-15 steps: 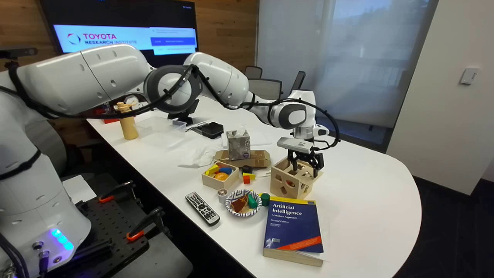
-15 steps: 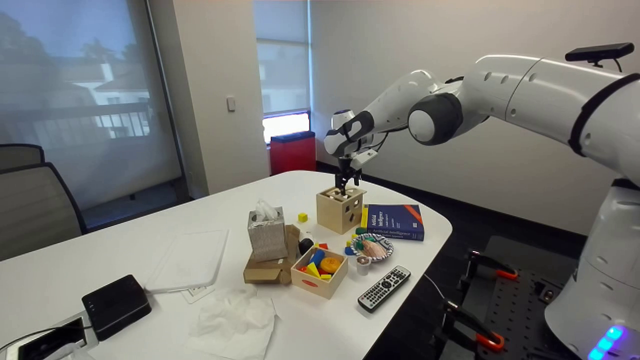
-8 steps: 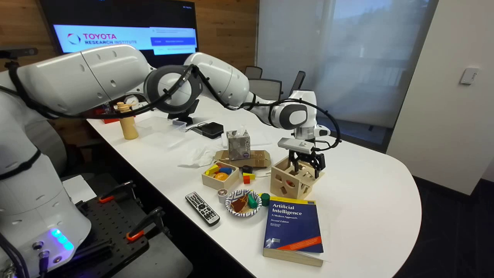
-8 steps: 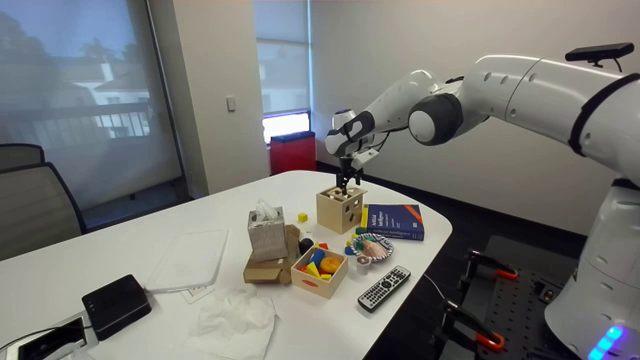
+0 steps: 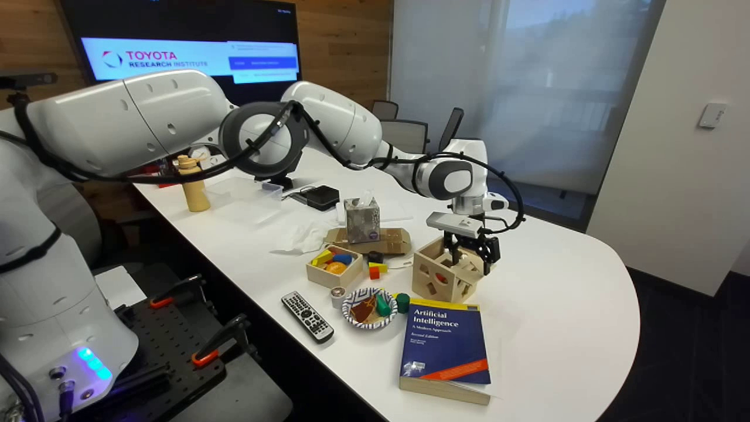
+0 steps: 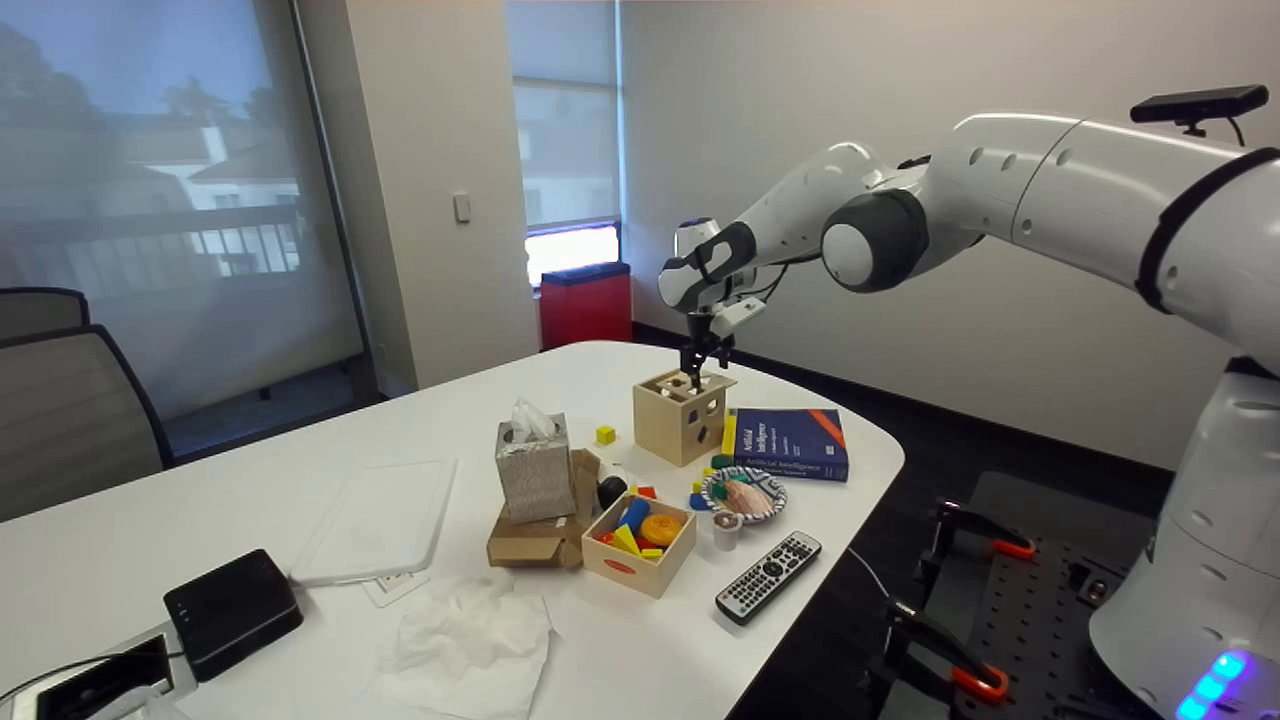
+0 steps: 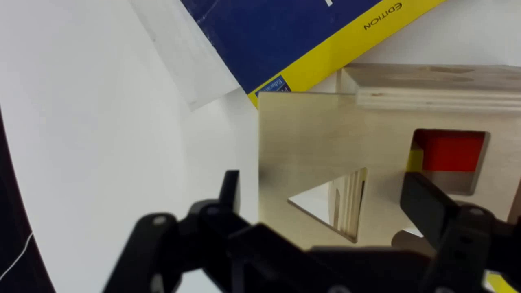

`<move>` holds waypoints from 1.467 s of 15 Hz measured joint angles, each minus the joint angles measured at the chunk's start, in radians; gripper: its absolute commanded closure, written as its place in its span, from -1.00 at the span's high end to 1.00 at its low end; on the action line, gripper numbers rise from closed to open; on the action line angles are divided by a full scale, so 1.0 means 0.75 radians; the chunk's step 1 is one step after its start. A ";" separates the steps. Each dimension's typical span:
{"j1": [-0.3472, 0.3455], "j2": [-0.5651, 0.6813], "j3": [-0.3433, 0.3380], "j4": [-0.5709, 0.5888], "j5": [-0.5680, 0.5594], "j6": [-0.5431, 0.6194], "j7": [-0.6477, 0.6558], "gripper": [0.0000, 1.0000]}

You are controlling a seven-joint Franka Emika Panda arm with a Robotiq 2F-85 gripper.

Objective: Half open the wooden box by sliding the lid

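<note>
The wooden box (image 5: 436, 281) stands upright on the white table and shows in both exterior views (image 6: 660, 425). Its thin lid (image 7: 305, 134) has cut-out shapes and sticks out past one end of the box. Table shows through part of the lid's triangular hole. The opposite part of the box top is uncovered. My gripper (image 7: 322, 181) is open over the lid, also in an exterior view (image 5: 471, 266). One finger is beyond the lid's outer edge, apart from it. The other is at the square hole's corner; I cannot tell how deep. Red and yellow blocks show inside.
A blue book (image 5: 445, 346) lies close to the box. A striped bowl (image 5: 347, 316), a remote (image 5: 307, 316), an open block tray (image 5: 325, 277) and a tissue box (image 5: 362, 223) stand nearby. A yellow cube (image 6: 605, 435) lies beside the box.
My gripper has moved a little outward, toward the lid's overhanging end. The lid sticks out slightly further. The box itself has shifted very slightly the same way.
</note>
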State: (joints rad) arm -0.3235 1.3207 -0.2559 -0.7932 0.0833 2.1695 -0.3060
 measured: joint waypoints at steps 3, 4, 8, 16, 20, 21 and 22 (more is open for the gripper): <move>-0.014 0.007 0.000 0.014 0.001 0.000 0.000 1.00; -0.017 0.010 0.000 0.018 0.001 0.000 0.000 1.00; -0.022 0.013 0.002 0.025 0.001 -0.001 0.000 1.00; 0.021 -0.020 0.005 0.034 0.000 -0.001 -0.001 1.00; 0.084 -0.112 0.010 0.030 0.001 -0.036 -0.001 1.00; 0.100 -0.140 0.011 0.027 0.001 -0.055 -0.001 1.00; 0.116 -0.167 0.012 0.024 0.001 -0.069 -0.001 1.00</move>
State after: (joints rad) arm -0.2365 1.1953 -0.2466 -0.7754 0.0837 2.1174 -0.3069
